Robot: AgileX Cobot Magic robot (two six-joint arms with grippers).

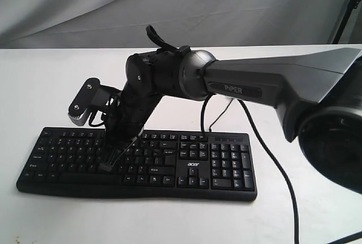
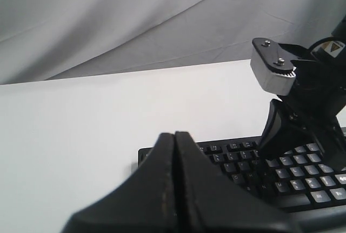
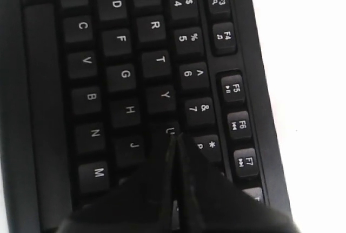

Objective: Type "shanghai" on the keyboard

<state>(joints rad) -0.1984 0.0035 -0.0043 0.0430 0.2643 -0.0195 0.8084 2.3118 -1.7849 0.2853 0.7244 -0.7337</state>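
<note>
Closed right fingers (image 3: 154,190) hang over keyboard (image 3: 108,81) near U; left fingers (image 2: 157,190) likewise closed.

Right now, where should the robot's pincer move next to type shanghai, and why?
Probably a small slide of the right pincer from over the U key to the I key on the keyboard, then a press down. Its shut tip sits at U, which isn't in "shanghai"; I is the nearest letter that is. Which letter is due, I cannot tell.

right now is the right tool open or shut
Shut: in the right wrist view the right tool shows both fingers pressed together along a thin seam, above the keyboard.
</note>
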